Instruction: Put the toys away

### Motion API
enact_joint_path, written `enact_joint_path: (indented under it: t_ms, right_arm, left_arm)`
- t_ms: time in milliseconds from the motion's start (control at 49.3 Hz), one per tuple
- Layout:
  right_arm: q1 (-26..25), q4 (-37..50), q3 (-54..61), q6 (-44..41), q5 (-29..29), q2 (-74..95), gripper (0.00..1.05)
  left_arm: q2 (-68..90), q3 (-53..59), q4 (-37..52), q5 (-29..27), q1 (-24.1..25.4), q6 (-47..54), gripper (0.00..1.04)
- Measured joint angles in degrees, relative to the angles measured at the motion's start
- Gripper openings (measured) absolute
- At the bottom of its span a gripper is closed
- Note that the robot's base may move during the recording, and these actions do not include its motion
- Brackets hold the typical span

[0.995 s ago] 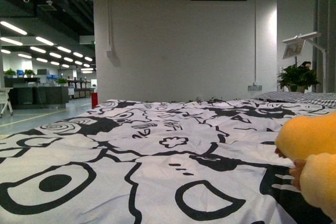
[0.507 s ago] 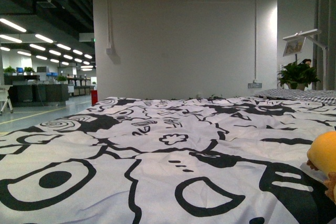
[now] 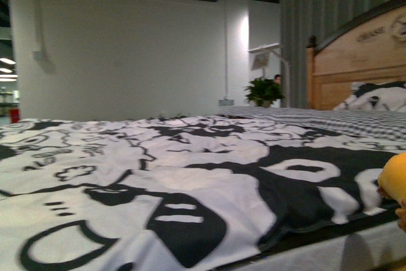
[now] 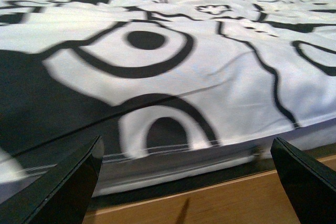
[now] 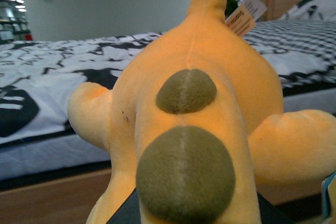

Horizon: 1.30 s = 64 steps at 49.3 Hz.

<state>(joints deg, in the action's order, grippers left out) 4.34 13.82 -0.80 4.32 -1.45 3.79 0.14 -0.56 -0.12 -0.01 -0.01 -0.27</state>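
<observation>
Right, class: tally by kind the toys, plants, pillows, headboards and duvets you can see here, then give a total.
plush toy: 1
potted plant: 1
pillow: 1
wooden headboard: 1
black-and-white duvet: 1
Total: 5

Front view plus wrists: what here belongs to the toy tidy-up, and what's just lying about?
Job:
- plush toy, white tag on it
- left pincer, open and empty

Lying about:
- patterned duvet
- pillow
- wooden headboard
- potted plant
</observation>
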Motion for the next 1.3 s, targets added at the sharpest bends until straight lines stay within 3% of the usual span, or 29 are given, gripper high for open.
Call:
enact_joint_path:
  t_ms: [1299]
  right_arm:
    - [0.02,-0.07,0.0,0.26,0.2,-0.09,0.19]
  left_arm:
    - [0.0,0.0,0.0,-0.09,0.0,0.0,0.99]
